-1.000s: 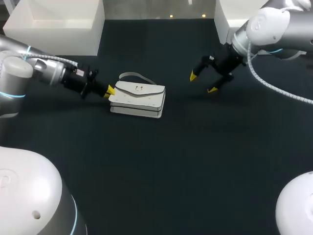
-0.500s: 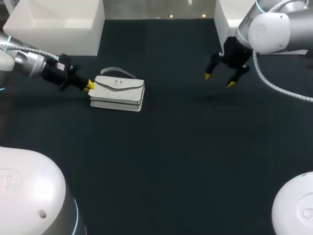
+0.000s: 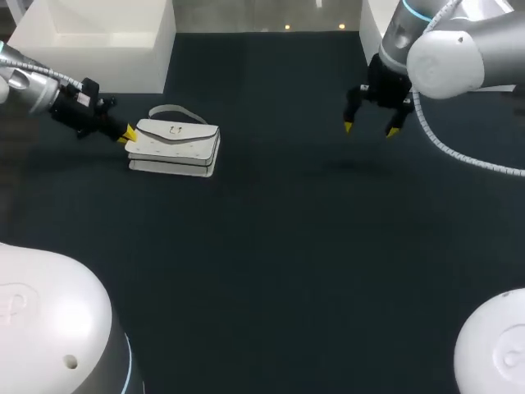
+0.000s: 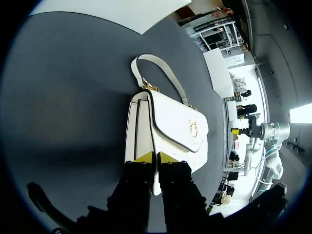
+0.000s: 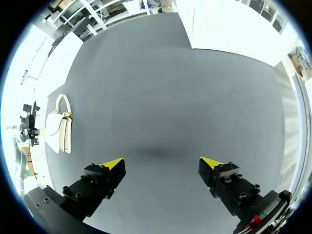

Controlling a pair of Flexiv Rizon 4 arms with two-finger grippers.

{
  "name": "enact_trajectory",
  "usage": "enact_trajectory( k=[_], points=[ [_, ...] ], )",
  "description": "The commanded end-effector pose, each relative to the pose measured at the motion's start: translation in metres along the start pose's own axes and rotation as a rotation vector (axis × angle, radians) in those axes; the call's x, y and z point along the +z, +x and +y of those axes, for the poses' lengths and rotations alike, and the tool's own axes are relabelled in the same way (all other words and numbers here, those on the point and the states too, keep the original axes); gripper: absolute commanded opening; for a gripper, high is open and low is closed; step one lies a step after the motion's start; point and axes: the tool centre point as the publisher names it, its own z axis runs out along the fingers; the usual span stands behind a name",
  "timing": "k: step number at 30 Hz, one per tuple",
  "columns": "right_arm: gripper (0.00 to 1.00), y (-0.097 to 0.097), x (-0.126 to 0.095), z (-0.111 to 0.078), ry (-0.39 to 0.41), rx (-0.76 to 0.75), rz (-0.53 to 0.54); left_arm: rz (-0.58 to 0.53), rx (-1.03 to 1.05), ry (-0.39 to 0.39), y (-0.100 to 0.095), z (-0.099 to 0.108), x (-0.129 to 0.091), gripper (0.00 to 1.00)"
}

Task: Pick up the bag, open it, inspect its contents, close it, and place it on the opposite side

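Note:
A white handbag with a short strap and a gold clasp lies flat on the dark table at the left. My left gripper is at its left end. In the left wrist view the gripper is shut on the bag's near edge, its yellow tips pressed to either side of a thin panel. My right gripper hangs open above the table at the back right, far from the bag, with nothing between its fingers. The right wrist view shows the bag small and far off beyond the open gripper.
A white box stands at the back left, just behind the bag and my left arm. Another white box stands at the back right, close to my right arm.
My left arm has pulled the bag leftward across the table, still gripping its end. The right gripper has drifted a little to the right and back, staying open.

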Motion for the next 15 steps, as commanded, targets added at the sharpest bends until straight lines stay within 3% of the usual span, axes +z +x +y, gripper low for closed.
enact_trajectory(
  k=[1,15],
  points=[
    [1.0,0.004,-0.002,-0.001,-0.004,0.003,-0.056,-0.01,0.001,-0.019,-0.007,-0.008,-0.008,0.0],
    [1.0,0.003,-0.003,0.0,-0.005,0.008,-0.063,0.034,0.014,-0.042,-0.041,-0.033,-0.044,0.0]
  ],
)
